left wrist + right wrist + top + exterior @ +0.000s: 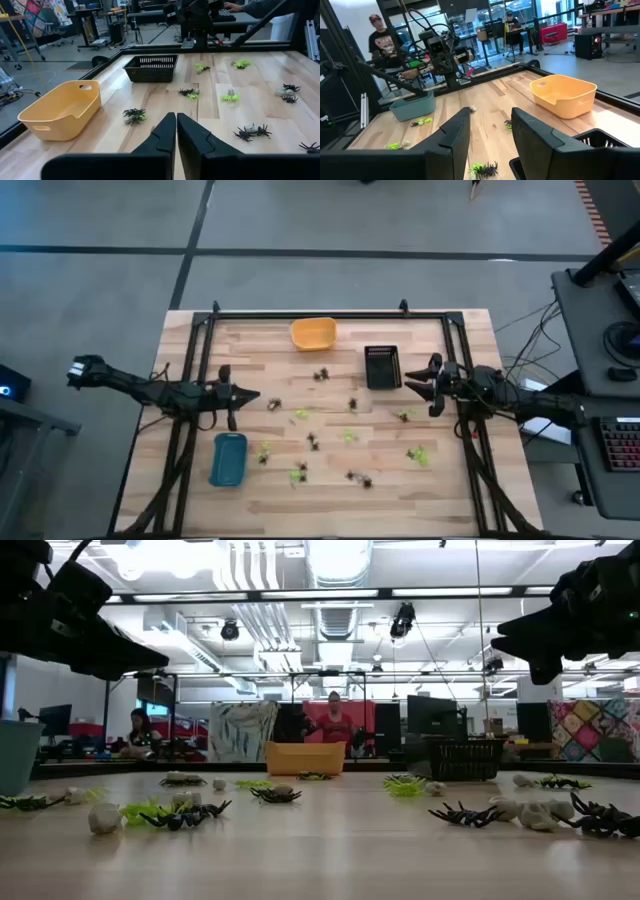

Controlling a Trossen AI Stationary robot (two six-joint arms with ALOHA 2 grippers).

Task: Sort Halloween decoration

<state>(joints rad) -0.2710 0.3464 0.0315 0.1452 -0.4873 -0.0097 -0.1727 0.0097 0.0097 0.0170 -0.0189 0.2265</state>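
We see the tiny lime-green, black spider-like and whitish plastic Halloween trinkets scattered over the wooden table, none inside the black mesh basket. Left of the basket, the left gripper is closed, empty. Right of it, the right gripper stands parted, empty.

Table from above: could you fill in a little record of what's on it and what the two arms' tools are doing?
Table: wooden top
Trays: orange tray at the far edge; black tray near the right arm; blue tray near the left arm
Trinkets: small green, black and whitish pieces scattered mid-table, none seen in the trays
Left tool: shut, empty, above the table
Right tool: open, empty, beside the black tray
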